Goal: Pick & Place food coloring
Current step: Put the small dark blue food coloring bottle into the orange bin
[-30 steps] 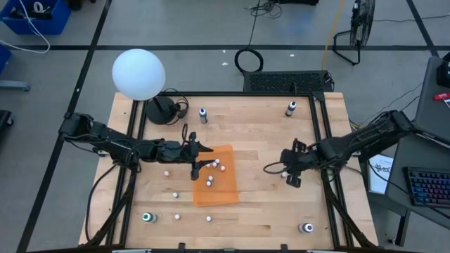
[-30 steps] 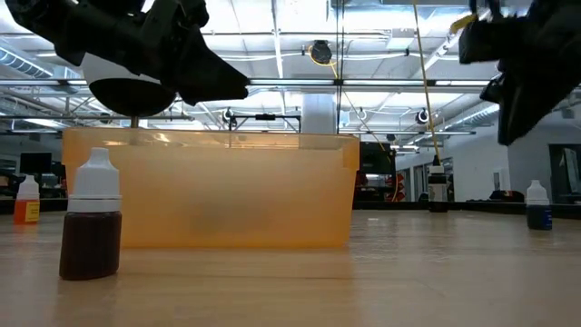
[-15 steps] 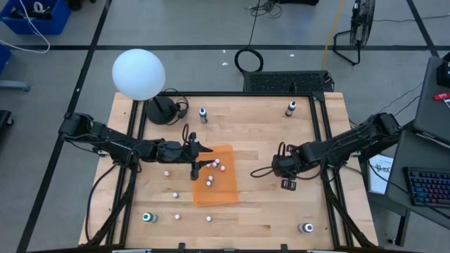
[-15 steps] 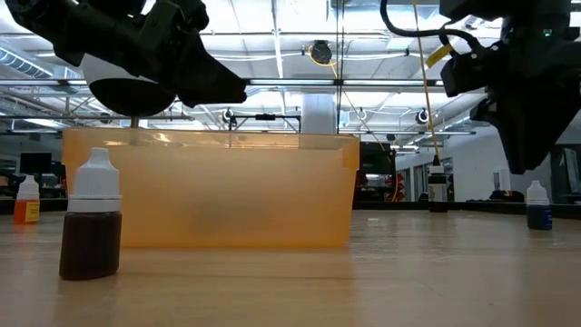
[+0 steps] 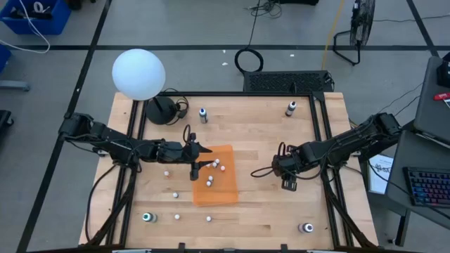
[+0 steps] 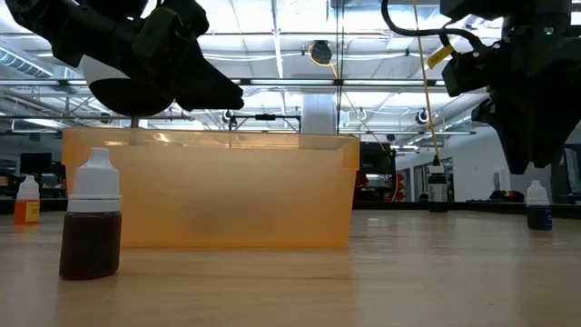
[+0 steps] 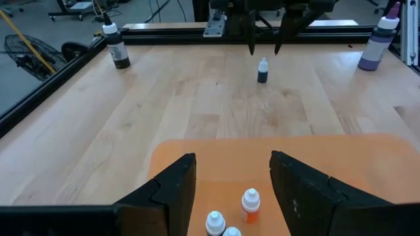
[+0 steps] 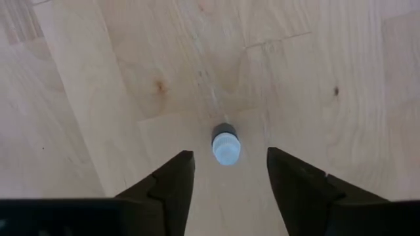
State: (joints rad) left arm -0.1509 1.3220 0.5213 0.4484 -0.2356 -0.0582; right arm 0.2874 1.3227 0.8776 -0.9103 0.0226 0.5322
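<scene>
We are seeing a white globe (image 5: 138, 73) sitting at the wooden table's (image 5: 260, 133) far left corner, a fan (image 5: 356, 28) and blue bin (image 5: 36, 15) standing on the floor.

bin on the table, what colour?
Translucent orange bin; clearest in the low view.

The left arm reaches from the left edge of the frame toward the centre, and the left gripper (image 5: 195, 167) has its fingers apart. The right arm comes from the right edge; the right gripper (image 8: 225, 172) points down, fingers spread.
</scene>
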